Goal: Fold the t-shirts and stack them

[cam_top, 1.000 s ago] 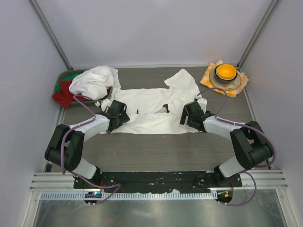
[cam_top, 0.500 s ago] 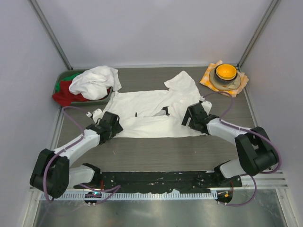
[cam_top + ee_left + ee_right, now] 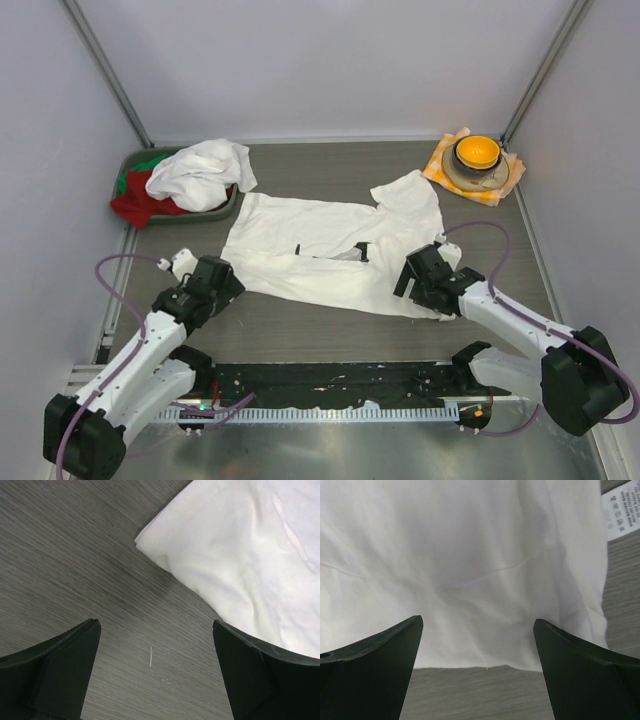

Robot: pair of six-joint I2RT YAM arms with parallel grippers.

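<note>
Both arms have drawn back toward 6 o'clock, and the spread t-shirt [image 3: 320, 250] has slid nearer and toward 3 o'clock with them. It now lies flat in the middle of the surface [image 3: 75, 555]. My left fingers [image 3: 55, 670] stand wide apart, released, over bare wood grain, with the shirt's corner just ahead at 1 o'clock. My right fingers [image 3: 370, 665] gape too, holding nothing, and the hem runs across the gap between them. A crumpled t-shirt [image 3: 198, 170] sits on the bin [image 3: 210, 214] at 10 o'clock.

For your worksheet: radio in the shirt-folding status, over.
Left gripper, right gripper: jaws open, empty. Spread t-shirt on table; second t-shirt heaped on bin. Nothing blocking.
</note>
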